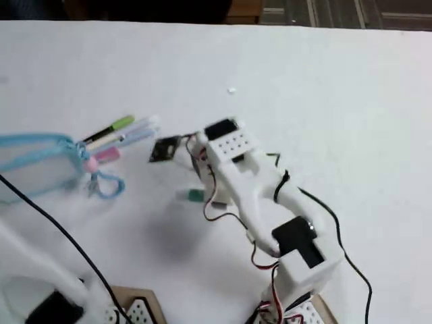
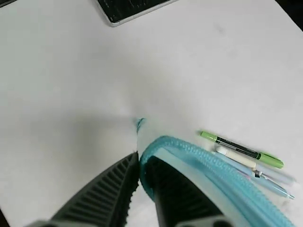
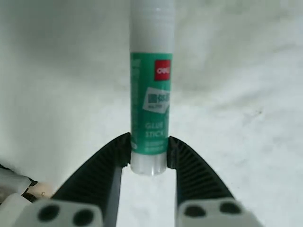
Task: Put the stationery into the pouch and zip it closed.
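Right gripper [image 3: 148,152]: pinches the bottom end of the green-and-white glue stick [image 3: 150,94] between nearly closed jaws, low over the white table [image 1: 304,81], apart from the pouch [image 1: 34,162]. Left gripper [image 2: 141,163]: clamps pretty tight onto the zipper edge of that blue pouch, with the pens [image 2: 244,153], green one included, lying on the table just beside it.

White table with stationery gathered to one side.
The table [image 1: 324,101] carries a light-blue pouch [image 1: 34,162] at the high view's left edge. Just beside its end fan out a green-capped pen [image 1: 111,129], pale pens [image 1: 135,135] and a pink-capped one [image 1: 106,155]. A white speck [image 1: 231,90] lies well apart.
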